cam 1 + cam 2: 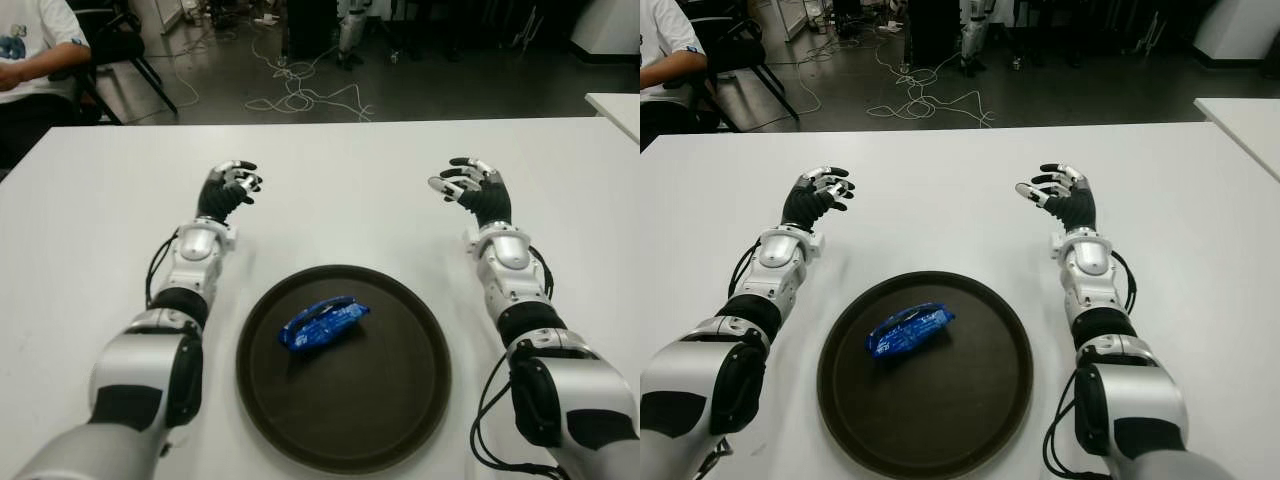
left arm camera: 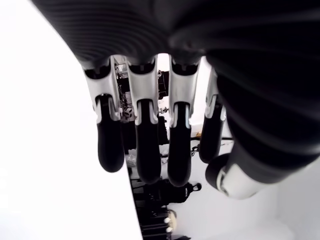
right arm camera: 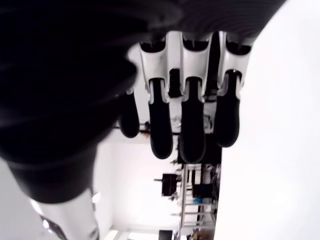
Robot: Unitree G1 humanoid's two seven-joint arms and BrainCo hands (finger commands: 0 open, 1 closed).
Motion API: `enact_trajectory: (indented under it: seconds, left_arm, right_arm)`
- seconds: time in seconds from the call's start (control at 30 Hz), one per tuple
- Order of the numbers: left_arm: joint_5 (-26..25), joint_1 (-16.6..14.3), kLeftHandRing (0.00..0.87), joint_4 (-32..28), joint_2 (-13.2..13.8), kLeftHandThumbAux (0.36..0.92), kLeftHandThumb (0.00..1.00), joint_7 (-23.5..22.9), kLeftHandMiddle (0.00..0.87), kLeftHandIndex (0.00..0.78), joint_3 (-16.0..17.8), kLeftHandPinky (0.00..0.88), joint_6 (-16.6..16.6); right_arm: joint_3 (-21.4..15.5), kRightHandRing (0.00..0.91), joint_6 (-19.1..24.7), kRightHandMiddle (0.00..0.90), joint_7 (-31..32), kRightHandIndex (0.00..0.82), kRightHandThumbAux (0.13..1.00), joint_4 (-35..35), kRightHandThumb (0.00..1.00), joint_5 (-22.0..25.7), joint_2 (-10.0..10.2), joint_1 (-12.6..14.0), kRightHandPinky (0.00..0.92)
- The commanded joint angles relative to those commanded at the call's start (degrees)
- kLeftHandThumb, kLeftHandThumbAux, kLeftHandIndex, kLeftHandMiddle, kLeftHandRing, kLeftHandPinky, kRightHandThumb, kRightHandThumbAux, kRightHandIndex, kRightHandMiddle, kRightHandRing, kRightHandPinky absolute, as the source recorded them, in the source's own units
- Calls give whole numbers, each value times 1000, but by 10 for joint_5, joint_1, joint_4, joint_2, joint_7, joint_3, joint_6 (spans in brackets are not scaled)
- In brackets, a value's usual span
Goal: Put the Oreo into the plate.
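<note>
Both arms reach forward over the white table (image 1: pixel 90 220). The left hand (image 1: pixel 228 189) and right hand (image 1: pixel 476 190) have loose, half-bent fingers and hold nothing. The blue Oreo pack (image 1: pixel 322 322) lies in the dark plate (image 1: pixel 400 420) between them. Only the head views show the pack; the wrist views show just fingers.

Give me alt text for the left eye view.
A blue Oreo packet lies inside the round dark plate on a white table. The left hand and right hand show beyond it, open and empty.
</note>
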Motion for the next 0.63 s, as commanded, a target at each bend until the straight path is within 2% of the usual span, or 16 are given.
enact_trajectory:
  seconds: [0.3, 0.63]
  left_arm:
    - [-9, -3, 432, 2, 1, 689, 818, -2, 470, 362, 6, 471, 7]
    - [-11, -7, 430, 1, 2, 690, 817, -4, 468, 360, 11, 465, 15]
  right_arm:
    - [-5, 499, -19, 469, -33, 365, 835, 13, 0, -1, 4, -3, 532]
    - [-3, 502, -63, 475, -63, 377, 863, 28, 18, -11, 10, -4, 555]
